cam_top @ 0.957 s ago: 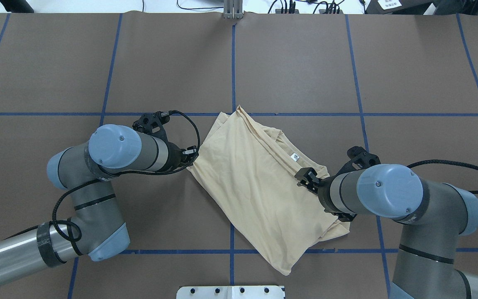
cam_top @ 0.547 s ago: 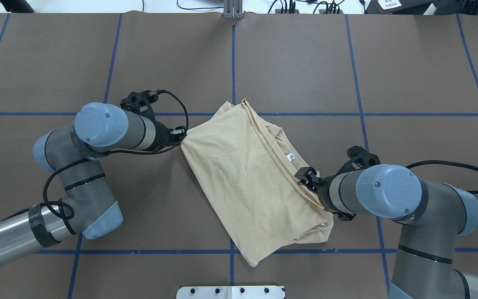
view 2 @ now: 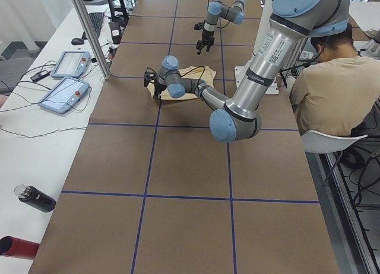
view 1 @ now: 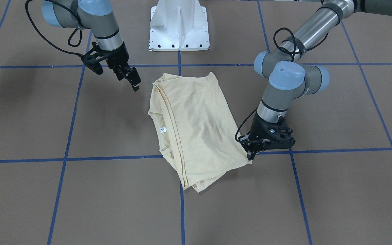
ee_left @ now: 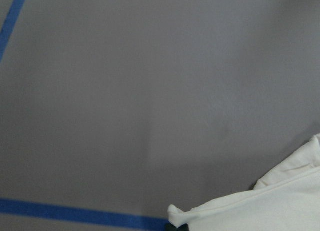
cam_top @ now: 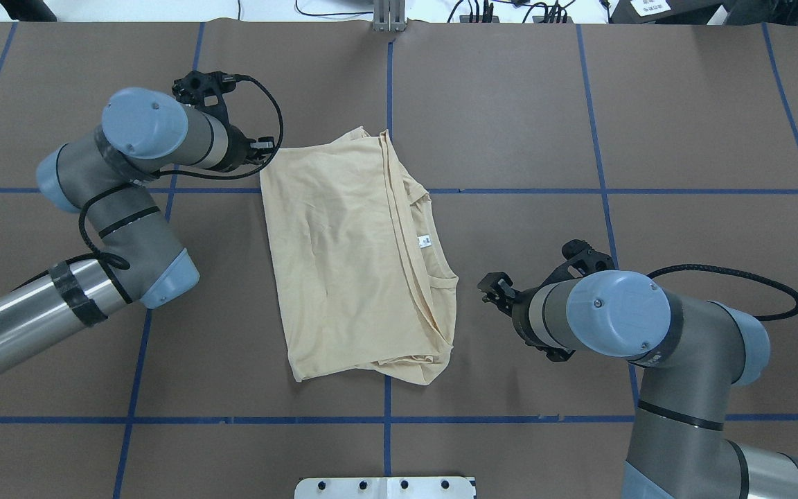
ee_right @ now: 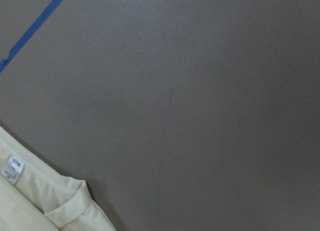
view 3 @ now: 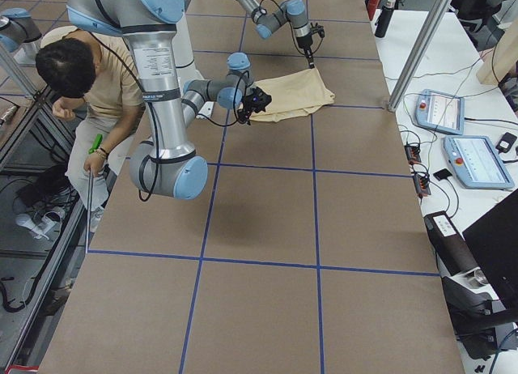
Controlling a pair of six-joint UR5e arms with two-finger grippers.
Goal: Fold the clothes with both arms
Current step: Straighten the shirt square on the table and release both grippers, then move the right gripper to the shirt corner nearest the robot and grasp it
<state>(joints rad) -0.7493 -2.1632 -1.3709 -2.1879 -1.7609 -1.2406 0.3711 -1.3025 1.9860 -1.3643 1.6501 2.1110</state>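
The cream-yellow shirt [cam_top: 343, 263] lies folded on the brown table, plain side up, with its white neck label [cam_top: 424, 242] showing at the right edge; it also shows in the front view [view 1: 196, 126]. My left gripper [cam_top: 265, 149] is low at the shirt's far left corner and looks shut on that corner [view 1: 251, 153]; the left wrist view shows the corner [ee_left: 260, 206]. My right gripper [cam_top: 491, 291] is off the shirt to its right, raised and open [view 1: 133, 80]. The right wrist view shows the collar and label [ee_right: 12, 168].
The white pedestal base [view 1: 179, 23] stands at the near table edge [cam_top: 385, 487]. Blue tape lines [cam_top: 510, 190] grid the table. A seated person [view 2: 323, 90] is beside the base. Teach pendants [view 2: 68, 78] and bottles [view 2: 35, 198] lie on the side bench.
My left gripper has pulled the shirt's corner away and to the left, sliding and turning the shirt. My right gripper has stayed open and nearly still as the shirt's right edge moved away from it.
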